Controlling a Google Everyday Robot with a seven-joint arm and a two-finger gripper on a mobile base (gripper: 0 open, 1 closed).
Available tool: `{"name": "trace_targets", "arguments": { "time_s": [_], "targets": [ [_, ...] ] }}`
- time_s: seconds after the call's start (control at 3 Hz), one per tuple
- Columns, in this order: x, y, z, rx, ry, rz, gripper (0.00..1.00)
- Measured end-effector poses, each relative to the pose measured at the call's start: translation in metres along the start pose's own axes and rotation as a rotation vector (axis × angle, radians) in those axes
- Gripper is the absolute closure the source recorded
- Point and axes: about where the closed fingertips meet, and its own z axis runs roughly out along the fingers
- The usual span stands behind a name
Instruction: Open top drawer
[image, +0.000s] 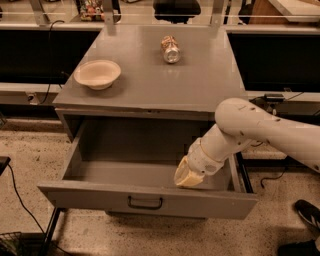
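The top drawer (145, 200) of the grey metal cabinet is pulled far out toward the camera. Its wide grey front panel has a small dark centre handle (145, 203). The inside of the drawer is bare. My gripper (187, 176) hangs from the white arm that comes in from the right. It reaches down into the drawer's right side, just behind the front panel. The lower drawer is hidden behind the open drawer's front.
On the cabinet top (160, 85) stand a cream bowl (97, 74) at the left and a can on its side (170, 49) at the back. A black cable (20, 200) runs over the speckled floor at the left. A dark shoe (307, 212) lies at the right.
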Motion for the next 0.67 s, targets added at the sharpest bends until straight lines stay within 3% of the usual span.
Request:
{"name": "trace_targets", "arguments": {
  "time_s": [0.33, 0.67],
  "targets": [
    [0.0, 0.0, 0.0, 0.0, 0.0, 0.0, 1.0],
    [-0.012, 0.021, 0.003, -0.058, -0.037, -0.027, 1.0]
  ]
}}
